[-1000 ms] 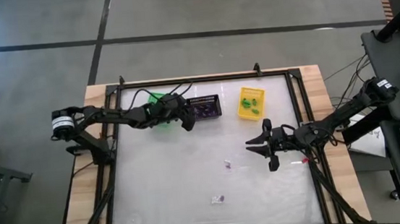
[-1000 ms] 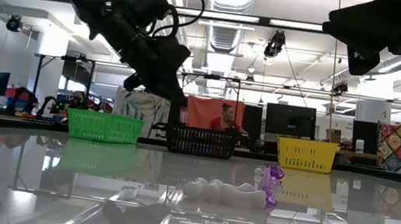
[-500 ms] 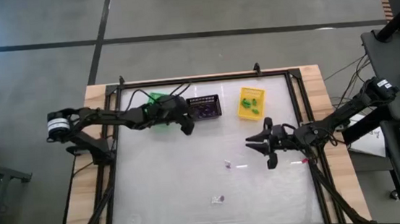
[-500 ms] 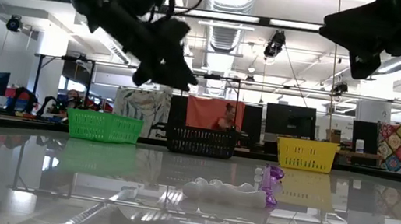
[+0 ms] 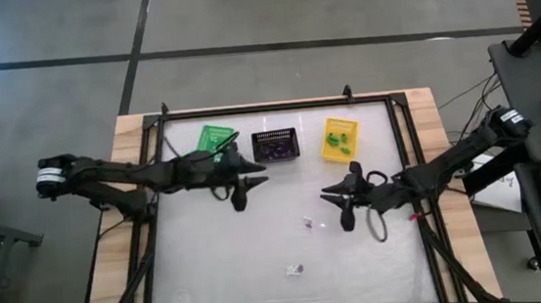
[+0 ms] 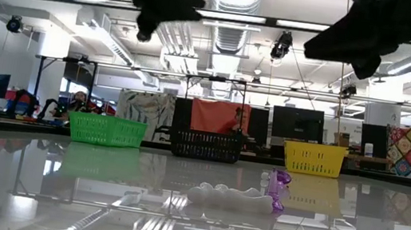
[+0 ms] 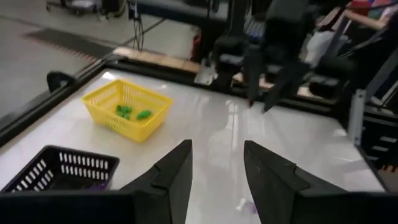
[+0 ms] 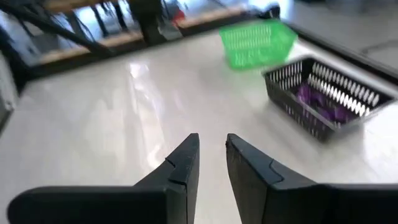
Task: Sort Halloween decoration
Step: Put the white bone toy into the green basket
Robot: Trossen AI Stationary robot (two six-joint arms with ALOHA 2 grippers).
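Note:
Two groups of Halloween decoration lie on the white table: a small white-and-purple trinket (image 5: 308,223) mid-table, and a second one (image 5: 295,268) nearer the front edge. The low view shows them as a white piece (image 6: 230,197) and a purple piece (image 6: 281,182). My left gripper (image 5: 248,193) hangs open above the table, on the near side of the black basket (image 5: 275,145). Nothing shows between its fingers (image 7: 217,146). My right gripper (image 5: 335,209) hovers open just right of the mid-table trinket, with nothing between its fingers (image 8: 211,140).
Three baskets stand in a row along the far edge: green (image 5: 214,137), black with purple pieces in it (image 8: 326,96), and yellow (image 5: 340,138) with green pieces (image 7: 130,112). A black frame (image 5: 276,105) rims the table. Bare tabletop lies left of the trinkets.
My left gripper has risen and drawn back from beside the black basket toward the table's near edge, tipping from pointing down to nearly level, and its fingers have opened. My right gripper has shifted a little toward the table's left, toward the mid-table trinket.

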